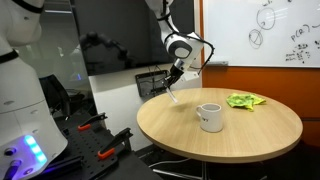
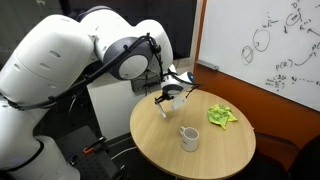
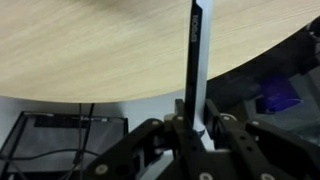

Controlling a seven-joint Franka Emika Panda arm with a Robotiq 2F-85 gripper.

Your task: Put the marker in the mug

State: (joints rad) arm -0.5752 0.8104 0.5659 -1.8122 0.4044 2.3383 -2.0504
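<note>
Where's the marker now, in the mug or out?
Out. The gripper holds the marker by one end, over the table near its edge, apart from the upright mug.

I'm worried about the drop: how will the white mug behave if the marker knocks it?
The mug looks squat and wide-based, standing upright, so it probably won't tip. On the smooth wooden table it might slide slightly. The slim marker in the tool is likely too light to shift it much.

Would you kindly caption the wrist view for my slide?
Black Robotiq gripper grips a slim black-and-white marker above the edge of the round light-wood table.
</note>
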